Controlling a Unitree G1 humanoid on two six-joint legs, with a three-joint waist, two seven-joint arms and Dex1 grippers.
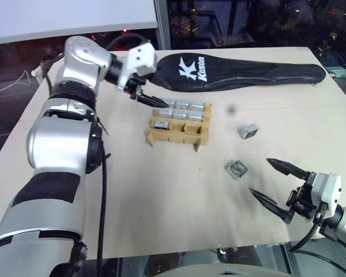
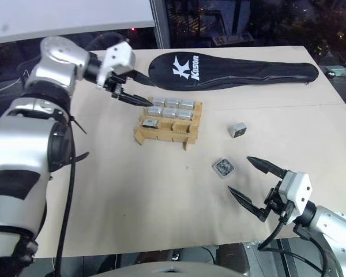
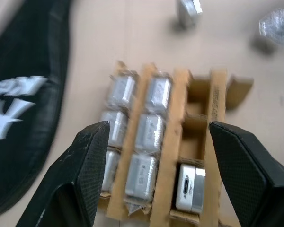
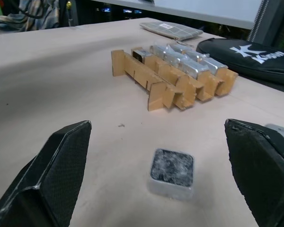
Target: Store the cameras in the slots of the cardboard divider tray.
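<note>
The cardboard divider tray (image 1: 191, 138) lies mid-table. Its two far rows hold silver-grey cameras (image 1: 181, 109), and one more camera (image 3: 190, 188) sits in the near row's left slot; the other near slots show bare cardboard. My left gripper (image 1: 154, 96) hovers just above the tray's far-left corner, open, with nothing between its fingers (image 3: 87, 165). Two loose cameras lie to the right of the tray: one (image 1: 249, 131) further back, one (image 1: 237, 169) nearer with a dark face up. My right gripper (image 4: 158, 124) is open, low over the table, with that nearer camera (image 4: 172, 171) just ahead of it.
A long black Kason racket cover (image 1: 242, 72) lies along the far side of the table behind the tray. A grey checked pouch (image 4: 173, 29) lies beyond the tray's left end. Bare tabletop (image 1: 161, 196) stretches in front of the tray.
</note>
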